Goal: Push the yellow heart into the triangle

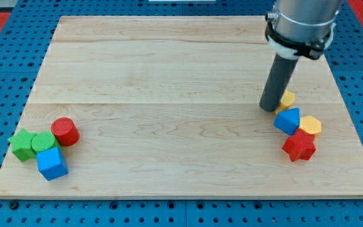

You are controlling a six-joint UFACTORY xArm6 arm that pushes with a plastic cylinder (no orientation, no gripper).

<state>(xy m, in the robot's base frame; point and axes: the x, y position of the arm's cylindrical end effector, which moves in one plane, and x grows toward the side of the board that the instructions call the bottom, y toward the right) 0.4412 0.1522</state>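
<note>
Camera view: my tip sits at view's right, touching left side of yellow heart; no gripper on rod, so no open/closed state. Blue triangle just below heart, w/ yellow hexagon & red star beside it. Bottom left on board: green star, green cylinder, red cylinder, blue cube clustered

bright, even light | sharp focus | faint shadows | no glare
</note>
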